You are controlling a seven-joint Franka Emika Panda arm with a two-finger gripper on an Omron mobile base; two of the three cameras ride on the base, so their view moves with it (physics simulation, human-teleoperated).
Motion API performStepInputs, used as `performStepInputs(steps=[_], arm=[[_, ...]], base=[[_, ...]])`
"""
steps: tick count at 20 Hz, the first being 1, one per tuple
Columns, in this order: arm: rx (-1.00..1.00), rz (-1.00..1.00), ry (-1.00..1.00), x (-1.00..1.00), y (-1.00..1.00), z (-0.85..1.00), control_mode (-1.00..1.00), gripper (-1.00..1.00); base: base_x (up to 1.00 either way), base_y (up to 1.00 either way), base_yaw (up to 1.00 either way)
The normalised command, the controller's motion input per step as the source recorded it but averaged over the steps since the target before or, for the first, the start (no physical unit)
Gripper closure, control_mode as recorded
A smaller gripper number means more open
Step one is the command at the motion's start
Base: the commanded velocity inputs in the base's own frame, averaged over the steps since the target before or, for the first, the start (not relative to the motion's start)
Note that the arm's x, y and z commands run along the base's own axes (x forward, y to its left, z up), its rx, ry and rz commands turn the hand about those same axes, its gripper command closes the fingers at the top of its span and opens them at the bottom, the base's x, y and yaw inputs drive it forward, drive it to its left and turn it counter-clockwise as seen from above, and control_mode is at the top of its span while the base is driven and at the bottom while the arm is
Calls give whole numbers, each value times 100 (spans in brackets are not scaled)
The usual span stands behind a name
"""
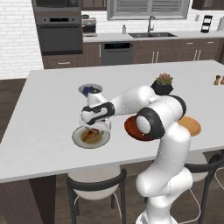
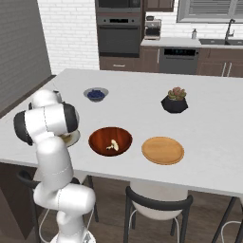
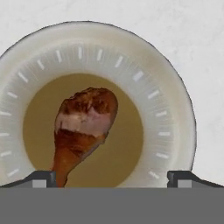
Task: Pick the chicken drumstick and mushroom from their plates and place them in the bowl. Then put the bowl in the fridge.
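While the mushroom (image 2: pixel 112 144) lies in the bowl (image 2: pixel 98 136), the open end effector (image 3: pixel 112 177) hovers over the chicken drumstick (image 3: pixel 83 127) on its grey-rimmed plate (image 3: pixel 166 109).

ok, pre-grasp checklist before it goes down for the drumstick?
1. Gripper open: ok, fingers spread wide, nothing between them.
2. Chicken drumstick on its plate: ok, lying flat on the olive-tan centre.
3. Hand over the target: ok, it hangs above the plate.
4. Fingers straddle the meat: not ok, the drumstick sits off toward one finger, its bone end close beside that tip.
5. Mushroom already in the bowl: ok.
6. Wooden plate bare: ok.
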Motion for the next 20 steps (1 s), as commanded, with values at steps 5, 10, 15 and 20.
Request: performStepInputs(steps=[5, 10, 15, 20], arm=[[0, -13, 0, 14, 0, -12, -100, -100], [0, -9, 0, 18, 0, -21, -100, -100], [0, -6, 0, 13, 0, -18, -100, -100], [0, -3, 0, 16, 1, -6, -100, -100]], base=[[0, 0, 0], [0, 0, 0], [0, 0, 0], [0, 0, 0]])
